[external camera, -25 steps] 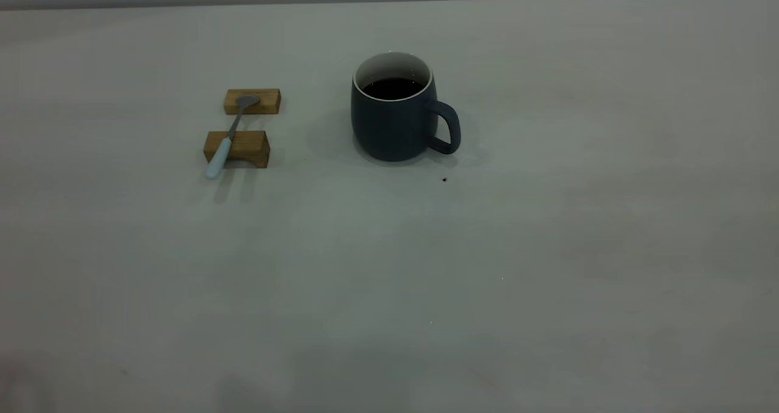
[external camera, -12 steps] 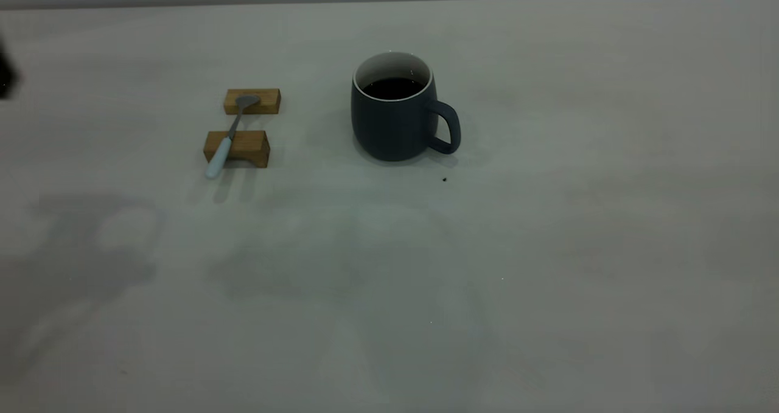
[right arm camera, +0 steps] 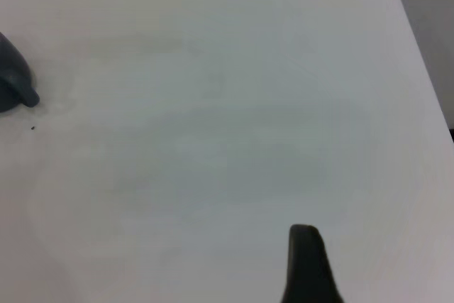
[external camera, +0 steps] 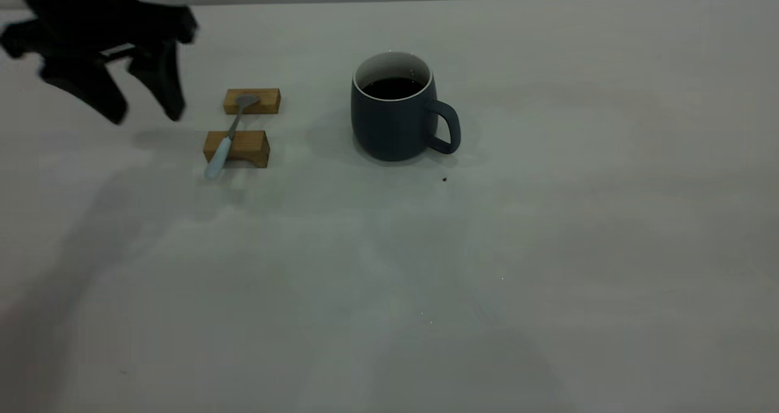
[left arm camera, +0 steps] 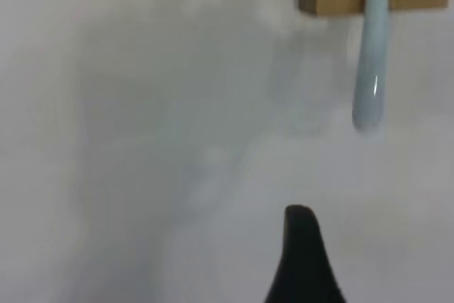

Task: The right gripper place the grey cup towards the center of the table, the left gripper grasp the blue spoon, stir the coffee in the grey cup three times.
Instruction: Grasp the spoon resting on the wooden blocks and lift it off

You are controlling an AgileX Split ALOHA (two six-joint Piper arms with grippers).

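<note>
My left gripper (external camera: 146,112) hangs with fingers spread wide, just to the left of the blue spoon (external camera: 226,139), which bridges two wooden blocks (external camera: 237,148), its long axis running handle-near to bowl-far. The grey cup (external camera: 392,116) stands well apart, rightward.

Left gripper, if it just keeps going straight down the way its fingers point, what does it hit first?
Probably bare table. The left gripper hangs open, fingers pointing down, left of the blue spoon and its wooden blocks. Depth is unclear, but nothing seems to lie beneath it.
</note>
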